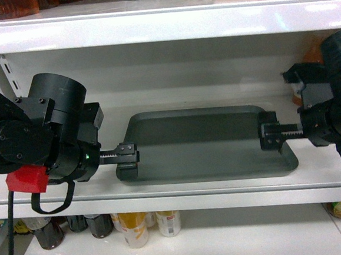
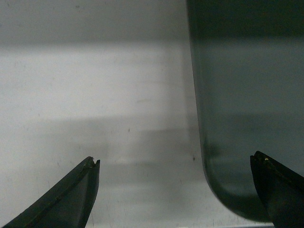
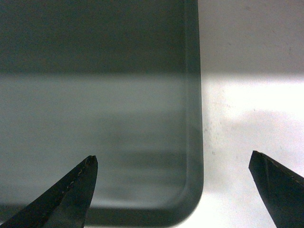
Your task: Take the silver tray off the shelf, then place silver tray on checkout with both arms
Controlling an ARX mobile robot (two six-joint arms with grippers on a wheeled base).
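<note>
- Head view puts the left black gripper (image 1: 127, 154) at the left short edge of the flat, matte grey-green rectangular tray (image 1: 204, 142), and the right black gripper (image 1: 270, 136) at its right short edge.
- Wrist views show both pairs of jaws spread wide, each straddling a rounded tray corner with one finger over the tray floor and the other over bare board; neither has hold of anything.
- Risk: if one side closes early or grips only the low raised rim, the tray could tilt or slip when lifted; uneven pulling might scrape it against the shelf lip.
- Tray lies flat on the glossy white metal shelf board (image 1: 222, 188), plain and unmarked, probably empty, though its rear half is in shadow.
- Bottles (image 1: 134, 228) stand on the shelf below.
</note>
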